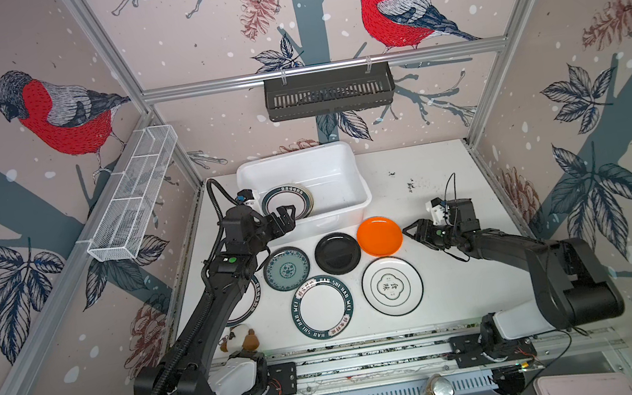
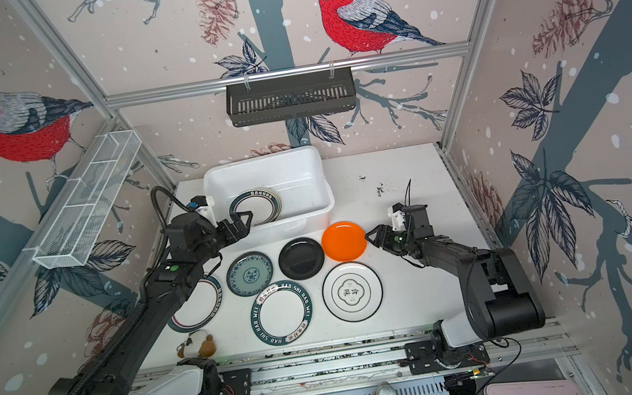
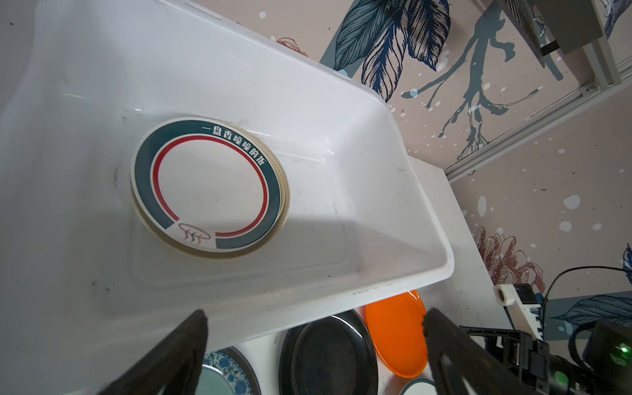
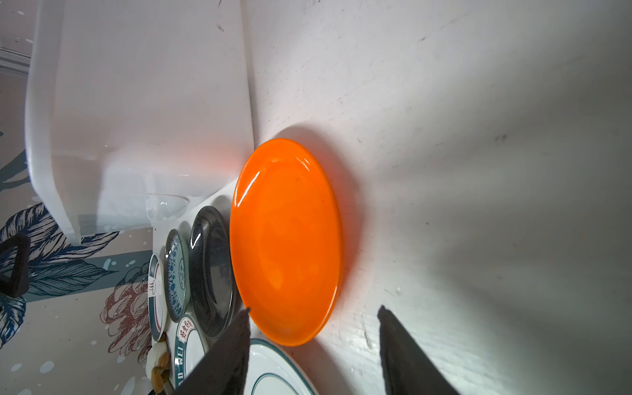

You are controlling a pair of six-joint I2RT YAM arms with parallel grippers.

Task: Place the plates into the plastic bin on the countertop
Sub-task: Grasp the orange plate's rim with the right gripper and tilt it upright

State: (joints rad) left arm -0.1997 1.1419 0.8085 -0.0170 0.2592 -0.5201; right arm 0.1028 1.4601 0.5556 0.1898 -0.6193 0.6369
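Gleaming round orange plate, glossy black plate, smooth white bin

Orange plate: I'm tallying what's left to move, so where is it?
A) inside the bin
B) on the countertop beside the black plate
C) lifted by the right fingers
B: the orange plate rests on the countertop next to the black plate, outside the bin.

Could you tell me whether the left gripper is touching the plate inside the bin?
Apart. In the left wrist view the left gripper hangs open at the plastic bin rim, with bare bin floor between it and the plate.
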